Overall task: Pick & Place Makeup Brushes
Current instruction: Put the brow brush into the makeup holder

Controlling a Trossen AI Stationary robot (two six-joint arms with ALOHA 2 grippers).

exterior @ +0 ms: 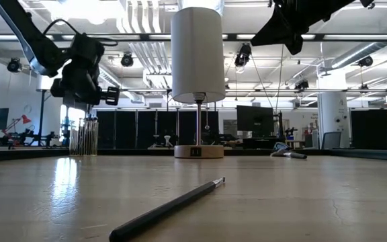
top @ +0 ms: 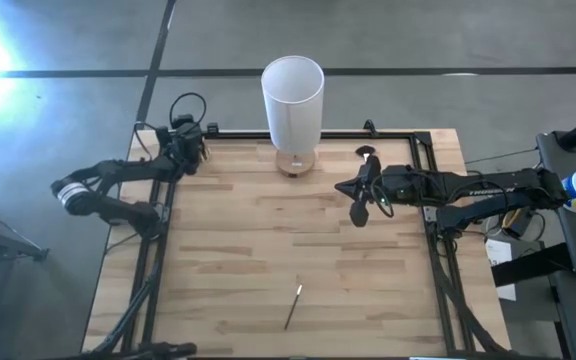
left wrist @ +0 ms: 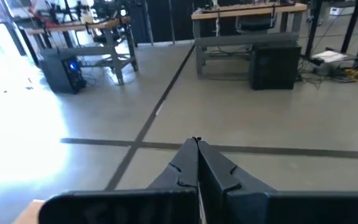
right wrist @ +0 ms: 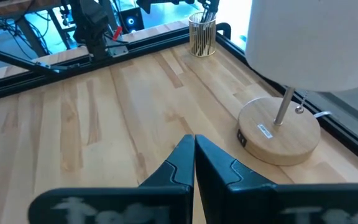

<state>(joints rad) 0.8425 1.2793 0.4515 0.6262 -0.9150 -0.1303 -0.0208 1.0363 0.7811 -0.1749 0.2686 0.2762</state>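
Note:
One dark makeup brush (top: 294, 305) with a silvery end lies flat on the wooden table near the front edge, also in the low view (exterior: 170, 205). Several more brushes stand in a small clear cup (right wrist: 202, 34) at the far left corner (exterior: 84, 138). My left gripper (left wrist: 196, 146) hovers shut just above that cup (exterior: 79, 87), with nothing showing between its fingers. My right gripper (right wrist: 194, 142) is shut and empty, held high over the table's right half (top: 360, 208), near the lamp base.
A lamp with a tall white shade (top: 292, 95) on a round wooden base (right wrist: 279, 132) stands at the far middle. A small dark object (top: 368, 152) lies at the far right. A black frame (top: 428, 160) borders the table. Bare wood fills the middle.

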